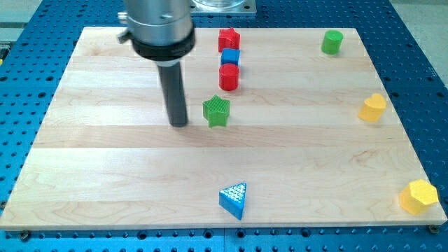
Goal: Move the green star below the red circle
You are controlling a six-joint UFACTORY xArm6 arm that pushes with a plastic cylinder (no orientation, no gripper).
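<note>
1. The green star (216, 111) sits on the worktop (105, 182), just nearer than the red circle (229, 77) and slightly to its left, the two apart but close.
2. My tip (179, 124) rests on the worktop just left of the star, a small gap between them (no contact that I can make out).
3. The end effector is a plain rod, so there is nothing to spread or pinch; it only pushes.
4. I judge the task to be at its closing step: the star is already roughly below the circle.
5. The next move likely calls for a short, gentle nudge rightward, to line the star up under the circle without bumping it or the blue block (230, 57) and red star (228, 38) stacked beyond.
</note>
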